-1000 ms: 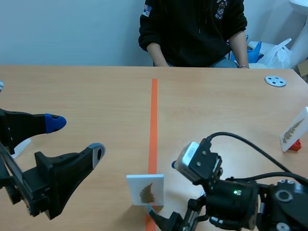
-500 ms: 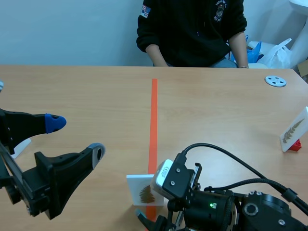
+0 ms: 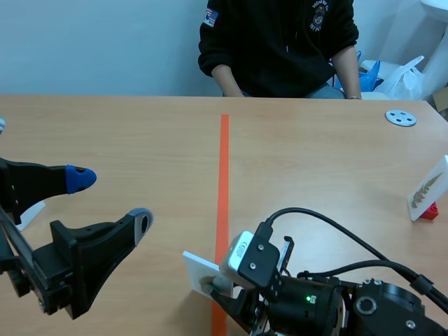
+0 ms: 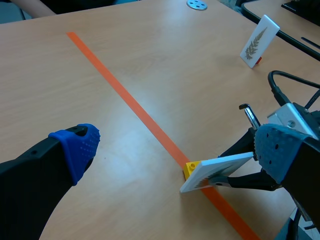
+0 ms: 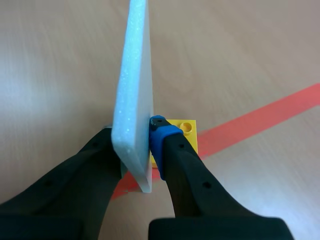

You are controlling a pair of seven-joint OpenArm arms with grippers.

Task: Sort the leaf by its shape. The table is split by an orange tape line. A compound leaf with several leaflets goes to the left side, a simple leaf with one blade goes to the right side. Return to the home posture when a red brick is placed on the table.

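Wood table [image 3: 140, 140]: R end effector [image 5: 134, 132] tight on leaf card [image 5: 132, 75], L end effector [image 3: 110, 201] spread wide

Pincer [image 5: 134, 136] clamps white card [image 5: 134, 85] beside yellow brick [image 5: 187, 132].

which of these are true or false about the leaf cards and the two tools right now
1. The right tool is shut on the white card. True.
2. The block at that card's foot is red. False: it is yellow.
3. The left tool holds a card. False: it is open and holds nothing.
4. A second leaf card stands on the right side of the tape line. True.
5. The grey disc lies left of the tape line. False: it lies on the right side, near the far edge.
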